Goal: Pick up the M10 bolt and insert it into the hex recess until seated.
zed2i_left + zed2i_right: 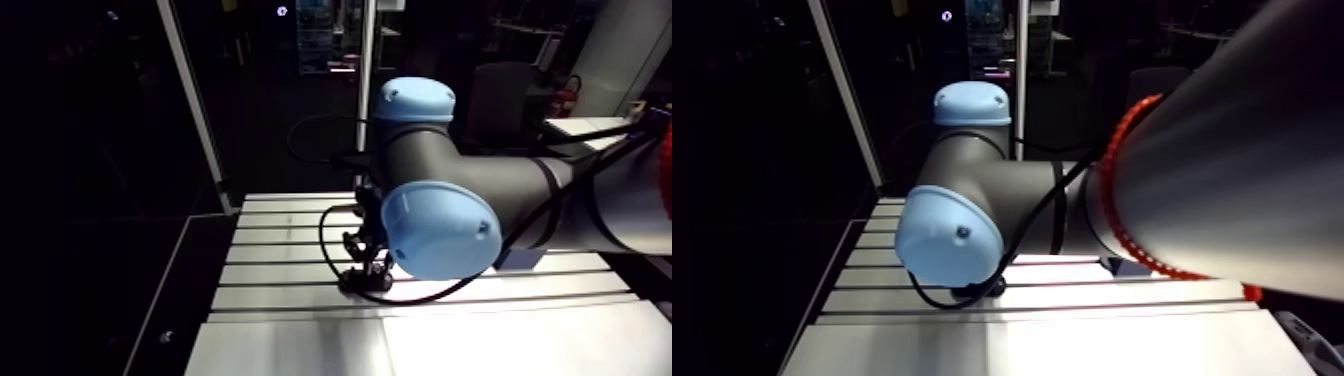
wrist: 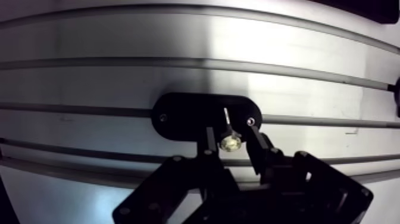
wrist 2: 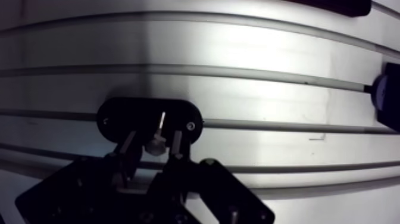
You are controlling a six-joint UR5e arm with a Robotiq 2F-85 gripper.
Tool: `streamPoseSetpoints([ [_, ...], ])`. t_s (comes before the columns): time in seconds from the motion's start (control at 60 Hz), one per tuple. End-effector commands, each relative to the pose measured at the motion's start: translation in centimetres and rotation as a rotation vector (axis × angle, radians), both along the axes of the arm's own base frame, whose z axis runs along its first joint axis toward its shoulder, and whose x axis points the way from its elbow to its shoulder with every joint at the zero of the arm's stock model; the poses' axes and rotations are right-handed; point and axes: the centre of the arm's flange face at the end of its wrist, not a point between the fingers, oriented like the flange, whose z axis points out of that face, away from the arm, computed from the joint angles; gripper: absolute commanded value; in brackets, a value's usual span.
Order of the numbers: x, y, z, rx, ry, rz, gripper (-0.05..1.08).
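Observation:
In the wrist view a black oval fixture plate (image 2: 184, 116) with a screw near each end lies flat on the slotted aluminium table (image 2: 178, 42). My gripper (image 2: 231, 140) hovers over the plate's near edge, open around the M10 bolt (image 2: 229, 142). The bolt's shiny end sits between the fingertips (image 2: 209, 140), and its thin bright shank points away over the dark plate. The hex recess is not discernible in the black surface. In the arm view the gripper (image 1: 366, 262) stands low over the same plate (image 1: 362, 284), partly hidden behind my light-blue joint cap.
Long slots run across the table (image 1: 300, 300). A dark round part (image 3: 388, 100) sits off to one side of the gripper at the frame's edge, and another black object (image 3: 333, 6) lies far ahead. A dark panel (image 1: 175, 300) borders the table's left edge.

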Motion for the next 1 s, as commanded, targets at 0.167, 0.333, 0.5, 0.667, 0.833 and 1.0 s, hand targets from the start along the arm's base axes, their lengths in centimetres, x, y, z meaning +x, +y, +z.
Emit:
streamPoseSetpoints([
  [0.167,0.03,0.0,0.1,0.001,0.002,0.0,0.63],
  [0.333,0.03,-0.01,0.1,-0.001,0.002,0.0,0.64],
  [0.5,0.04,-0.01,0.09,-0.001,0.001,0.0,0.65],
  [0.667,0.03,-0.01,0.1,-0.001,0.002,-0.001,0.65],
  [0.833,0.03,-0.01,0.1,-0.001,0.002,0.0,0.66],
  [1.0,0.04,-0.01,0.09,-0.001,0.001,0.0,0.67],
])
